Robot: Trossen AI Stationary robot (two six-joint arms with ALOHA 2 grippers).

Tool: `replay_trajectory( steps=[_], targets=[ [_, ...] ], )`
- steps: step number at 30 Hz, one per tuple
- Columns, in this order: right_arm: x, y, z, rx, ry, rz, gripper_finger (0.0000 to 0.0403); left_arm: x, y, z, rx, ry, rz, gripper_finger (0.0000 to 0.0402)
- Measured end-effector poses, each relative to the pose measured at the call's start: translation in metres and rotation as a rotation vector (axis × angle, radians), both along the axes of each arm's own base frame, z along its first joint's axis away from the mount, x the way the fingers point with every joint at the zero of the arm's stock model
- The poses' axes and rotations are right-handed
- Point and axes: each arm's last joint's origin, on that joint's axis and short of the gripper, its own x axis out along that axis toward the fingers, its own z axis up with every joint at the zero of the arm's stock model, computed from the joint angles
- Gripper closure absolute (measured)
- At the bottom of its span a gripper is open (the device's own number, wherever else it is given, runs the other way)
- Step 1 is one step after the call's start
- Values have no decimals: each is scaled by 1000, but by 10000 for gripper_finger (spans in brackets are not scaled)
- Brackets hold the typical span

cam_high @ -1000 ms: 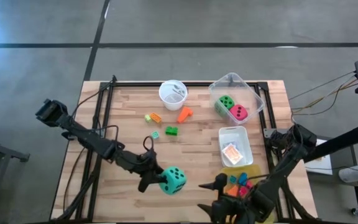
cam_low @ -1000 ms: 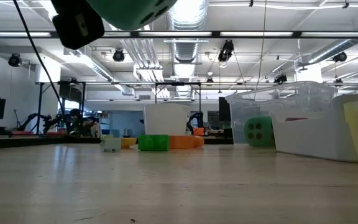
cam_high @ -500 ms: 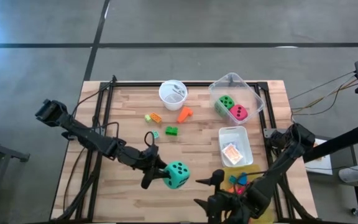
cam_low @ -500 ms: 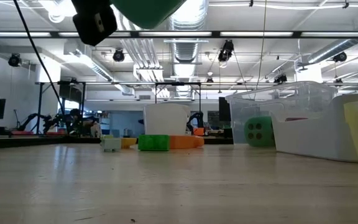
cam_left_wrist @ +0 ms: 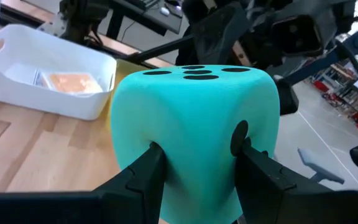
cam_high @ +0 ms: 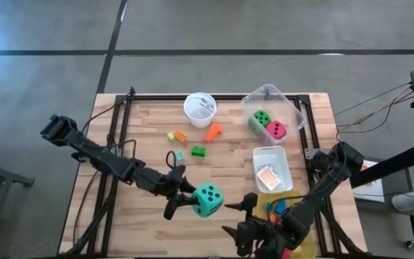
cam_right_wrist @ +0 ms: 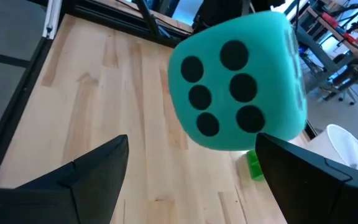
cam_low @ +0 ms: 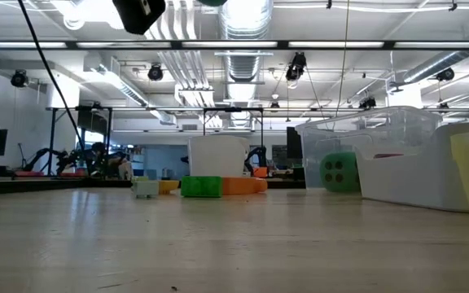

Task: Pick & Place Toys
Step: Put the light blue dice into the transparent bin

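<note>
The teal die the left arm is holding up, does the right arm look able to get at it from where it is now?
Probably yes. The right tool is open and faces the teal die, with nothing between them. The left tool is shut on the die's side, but the face toward the right arm looks free.

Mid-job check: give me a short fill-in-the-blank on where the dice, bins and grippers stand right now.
1. The left gripper is shut on the ______ die.
2. The clear bin holds a green die and a ______ die.
3. The right gripper, with its fingers ______, sits beside the held die.
4. The small card pack lies inside the ______ bin.

Missing words: teal; red-pink; open; white
</note>
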Motion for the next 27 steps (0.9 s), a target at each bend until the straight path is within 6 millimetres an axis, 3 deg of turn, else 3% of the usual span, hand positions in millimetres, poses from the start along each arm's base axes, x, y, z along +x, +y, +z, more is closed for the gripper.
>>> replay_trajectory(
  steps=[27],
  targets=[
    [0,0,0,0,1,1,58,0,-1,0,13,22,-7,252]
  ],
)
